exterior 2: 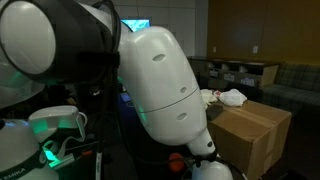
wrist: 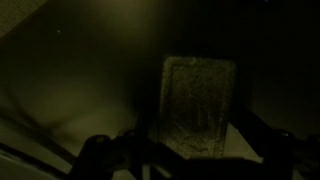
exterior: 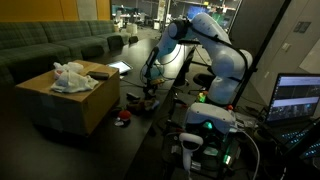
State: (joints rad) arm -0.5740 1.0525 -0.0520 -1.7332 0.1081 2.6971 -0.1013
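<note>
Here, pincer spread wide astride a pale block, apparently untouched; off-centre closing could knock it askew.

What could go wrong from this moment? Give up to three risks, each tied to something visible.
1. The wrist view is very dark: the pale rectangular object within the open gripper shows only faintly, so closing might miss or clip it.
2. The arm fills an exterior view, hiding the gripper, so contact may be hard to check there.
3. A small red object lies close by and might get knocked.
</note>
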